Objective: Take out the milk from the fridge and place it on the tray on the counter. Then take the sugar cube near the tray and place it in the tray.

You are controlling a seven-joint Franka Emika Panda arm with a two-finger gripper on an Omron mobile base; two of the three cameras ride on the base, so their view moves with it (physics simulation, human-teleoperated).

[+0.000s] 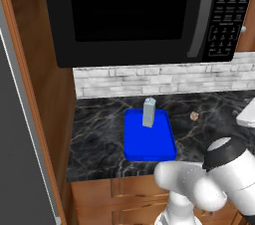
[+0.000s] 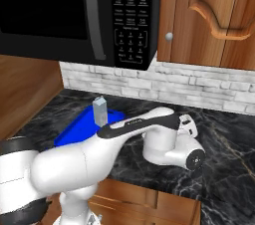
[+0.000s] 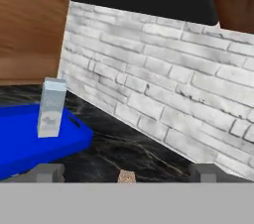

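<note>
Milk [image 1: 149,112]: pale blue-grey gabled carton, upright on the tray [image 1: 149,144], toward its back edge, near the brick backsplash [image 1: 164,80]; nothing grips it. Tray: flat bright blue rectangle, low rim, rounded corners, lying on the counter [image 1: 99,134]. Sugar cube [image 1: 194,116]: small tan piece on the bare counter, right of the tray and apart from it; in the hand view it sits low at the bottom edge, between the two fingertips [image 3: 48,173]. Gripper [image 3: 126,173]: jaws spread wide, holding nothing, fingertips set far apart to either side of the cube; contact with the cube cannot be told. Counter: black marble-look top with pale veins, over brown wooden cabinets [image 1: 114,194]. Backsplash: white-grey brick, running behind the tray. Microwave [image 1: 134,15]: black, mounted above the counter, keypad at its right side. Fridge [image 1: 20,159]: grey side panel at the left edge of the left base view. Upper cabinet [image 2: 209,15]: brown wood, right of the microwave.
</note>
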